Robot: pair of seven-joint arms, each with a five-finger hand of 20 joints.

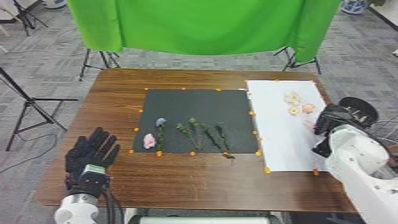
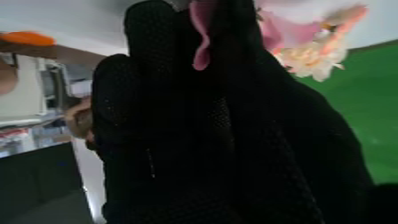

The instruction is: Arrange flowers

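Observation:
My left hand [image 1: 92, 149] is held above the table with its fingers spread, beside the dark mat [image 1: 178, 102]. Over the right edge of the white sheet [image 1: 282, 142] is my right hand [image 1: 332, 120]. A cream flower [image 1: 292, 97], a yellowish one [image 1: 294, 110] and a pink one [image 1: 308, 108] lie on that sheet. The mat holds a blue flower [image 1: 161, 122], a pink flower [image 1: 149, 141] and several green stems [image 1: 196, 131]. In the right wrist view my right hand [image 2: 178, 120] has closed fingers, with a pink petal [image 2: 202, 47] between them; pink [image 2: 298, 32] and cream [image 2: 311, 60] flowers are close by.
Orange markers [image 1: 267, 170] line the mat and sheet on the brown table [image 1: 195, 185]. A round black object [image 1: 358, 109] is beside my right hand. Behind the table hangs a green cloth [image 1: 204, 25], and a black tripod [image 1: 31, 102] stands at the left.

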